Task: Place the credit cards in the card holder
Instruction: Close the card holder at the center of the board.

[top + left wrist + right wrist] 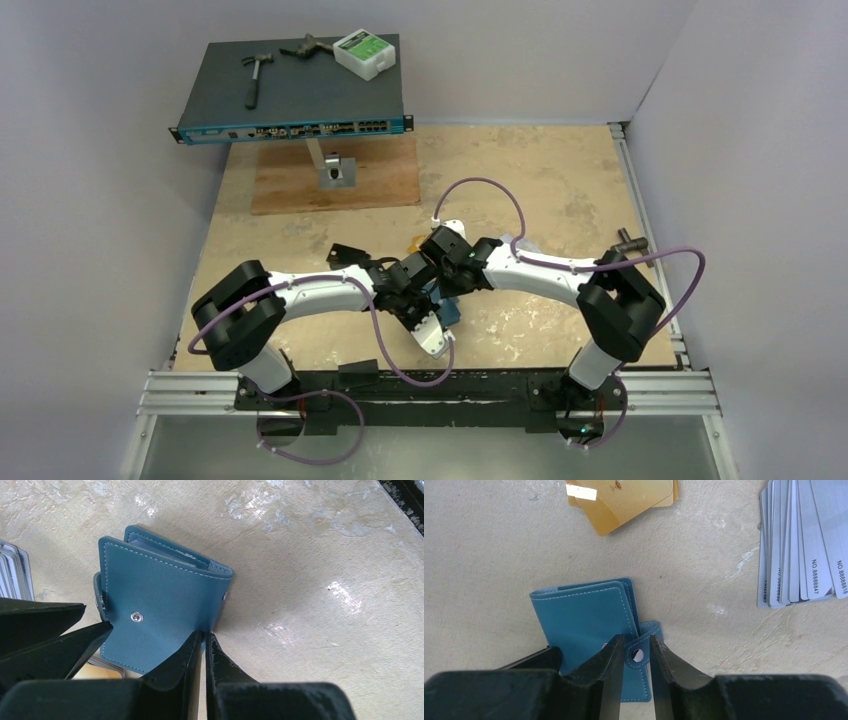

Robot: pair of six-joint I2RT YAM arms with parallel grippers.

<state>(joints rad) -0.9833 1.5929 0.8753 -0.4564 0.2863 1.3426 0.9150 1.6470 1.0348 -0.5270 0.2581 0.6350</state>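
Note:
The teal card holder (160, 595) lies folded on the table, and both grippers meet at it (447, 310). My left gripper (204, 634) is shut on the holder's near corner edge. My right gripper (632, 640) has its fingers part open on both sides of the holder's snap strap (640, 652), whose stud shows between them. Credit cards lie loose beyond the holder (579, 615): gold ones (624, 500) overlapped at the far side and a fanned silver-grey stack (804, 540) at the far right. The left wrist view catches the silver stack's edge (12, 575) and a gold card (97, 671) under the holder.
A black folded object (345, 253) lies left of the grippers. Farther back, a wooden board (335, 175) carries a stand with a network switch (290, 90), a hammer (255, 80) and a white box (365, 52). A metal rail (650, 230) borders the table's right edge.

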